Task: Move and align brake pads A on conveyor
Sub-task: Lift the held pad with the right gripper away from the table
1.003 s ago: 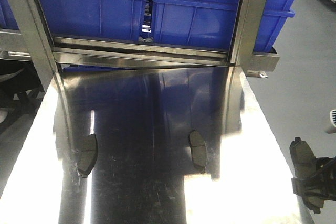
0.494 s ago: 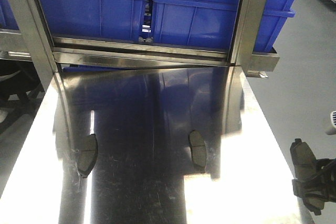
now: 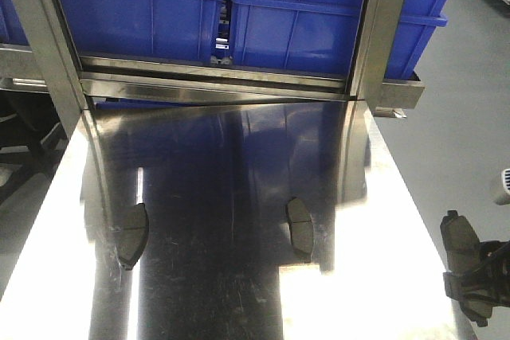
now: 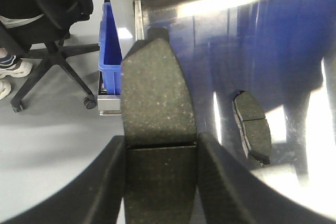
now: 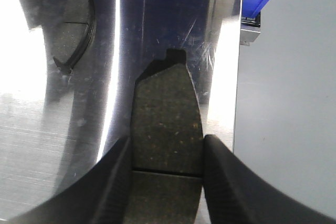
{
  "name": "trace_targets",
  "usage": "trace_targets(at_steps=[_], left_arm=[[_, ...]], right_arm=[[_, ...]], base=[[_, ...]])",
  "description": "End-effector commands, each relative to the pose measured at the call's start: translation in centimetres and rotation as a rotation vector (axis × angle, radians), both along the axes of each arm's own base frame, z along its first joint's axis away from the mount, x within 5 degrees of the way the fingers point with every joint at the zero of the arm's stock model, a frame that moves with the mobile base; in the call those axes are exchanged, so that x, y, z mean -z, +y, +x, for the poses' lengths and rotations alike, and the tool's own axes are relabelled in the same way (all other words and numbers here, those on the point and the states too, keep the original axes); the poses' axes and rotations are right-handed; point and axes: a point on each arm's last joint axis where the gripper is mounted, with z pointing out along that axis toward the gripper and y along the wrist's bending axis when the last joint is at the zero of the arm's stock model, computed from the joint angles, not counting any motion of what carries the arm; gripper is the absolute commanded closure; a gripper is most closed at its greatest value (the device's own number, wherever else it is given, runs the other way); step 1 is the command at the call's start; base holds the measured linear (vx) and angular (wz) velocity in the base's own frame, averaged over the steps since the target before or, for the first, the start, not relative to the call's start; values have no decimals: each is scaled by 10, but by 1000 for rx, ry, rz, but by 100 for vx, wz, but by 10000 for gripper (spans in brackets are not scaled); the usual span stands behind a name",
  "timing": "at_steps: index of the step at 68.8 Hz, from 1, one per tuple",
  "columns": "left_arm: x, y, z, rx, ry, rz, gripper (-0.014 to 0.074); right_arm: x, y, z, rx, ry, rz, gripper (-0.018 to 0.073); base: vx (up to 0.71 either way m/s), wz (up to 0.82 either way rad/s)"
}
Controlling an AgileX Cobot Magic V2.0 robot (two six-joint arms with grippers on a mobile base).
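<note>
Each gripper holds one brake pad. My left gripper (image 4: pixel 160 182) is shut on a dark-grey pad (image 4: pixel 157 98), held over the steel table's left edge. My right gripper (image 5: pixel 167 182) is shut on another pad (image 5: pixel 167 114) over the table's right edge. In the front view this pad (image 3: pixel 460 248) shows in the right gripper (image 3: pixel 478 276) at the lower right. Two more pads lie flat on the steel tabletop, one at the left (image 3: pixel 131 234) (image 4: pixel 252 125) and one at mid-right (image 3: pixel 300 228) (image 5: pixel 73 24). The conveyor is out of view.
The shiny steel tabletop (image 3: pixel 231 173) ends at a raised steel frame (image 3: pixel 215 77) with upright posts. Blue plastic bins (image 3: pixel 303 13) stand behind it. An office chair (image 4: pixel 47 40) with a seated person is on the grey floor to the left. Bare floor (image 3: pixel 470 117) lies to the right.
The two pads on the table have not moved. The right gripper with its pad stays in nearly the same place at the lower right.
</note>
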Motion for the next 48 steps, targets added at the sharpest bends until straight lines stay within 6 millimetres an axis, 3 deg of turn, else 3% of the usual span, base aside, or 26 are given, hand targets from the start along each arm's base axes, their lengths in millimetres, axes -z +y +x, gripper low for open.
trace_targets(at_steps=[1, 48], left_arm=[[-16, -1, 4, 3, -111, -1, 519], [-16, -1, 4, 3, -111, -1, 519]], right_arm=[[-15, 1, 5, -2, -101, 10, 569], [-15, 1, 5, -2, -101, 10, 569]], base=[[0, 0], [-2, -1]])
